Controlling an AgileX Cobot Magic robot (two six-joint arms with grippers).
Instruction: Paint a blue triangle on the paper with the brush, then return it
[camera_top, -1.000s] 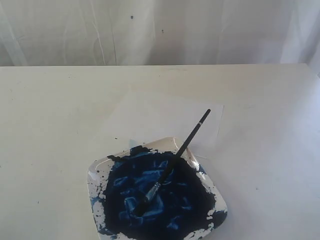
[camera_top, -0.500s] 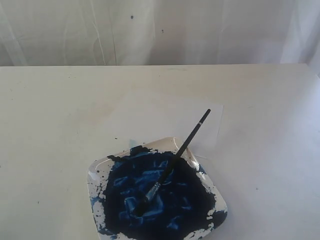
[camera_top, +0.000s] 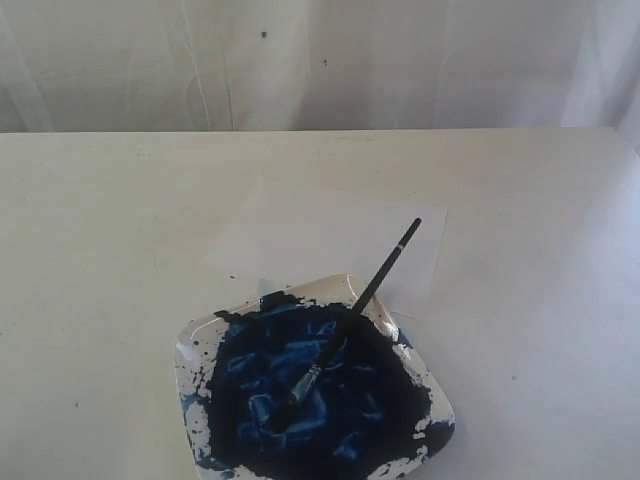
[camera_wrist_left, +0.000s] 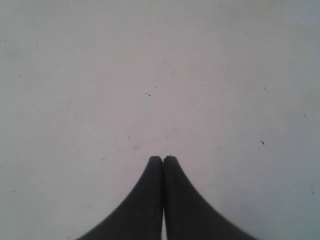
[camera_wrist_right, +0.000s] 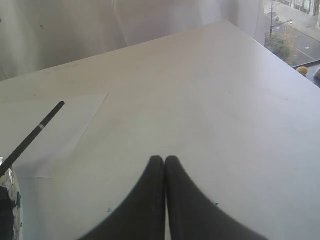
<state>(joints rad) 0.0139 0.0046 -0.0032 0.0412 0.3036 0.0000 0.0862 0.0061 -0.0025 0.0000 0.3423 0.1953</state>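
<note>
**Exterior view.** Shows the brush (camera_top: 345, 325) lying unheld in the paint dish (camera_top: 185, 345), with bristles sunk in the dark-blue paint (camera_top: 300, 400) and handle leaning out over the far rim toward the paper (camera_top: 330, 220). Shows the paper flat on the table (camera_top: 100, 250) just beyond the dish, blank, with no blue triangle on it. Shows neither arm.

**Left wrist view.** Shows the left gripper (camera_wrist_left: 163, 159) clenched, jaws pressed together on nothing, over bare table. Shows none of the task's things.

**Right wrist view.** Shows the right gripper (camera_wrist_right: 164, 159) likewise clenched and empty, above the table and well apart from the brush (camera_wrist_right: 32, 134). Shows the handle end, with its pale band, above the paper (camera_wrist_right: 65, 120). Shows a sliver of the dish rim (camera_wrist_right: 9, 192) at the frame edge.

**Step in hand, as judged.** Stands at the outset: brush not yet picked up, painting not yet begun.

**Next move, as judged.**
1. Part the jaws of the right gripper, the nearer one to the handle.
2. Bring it to the raised stretch of handle beyond the dish rim.
3. Set the jaws across the thin shaft and close there.
4. Stay clear of the wet paint.
5. Avoid tipping the dish or dragging loaded bristles across the paper too soon.
</note>
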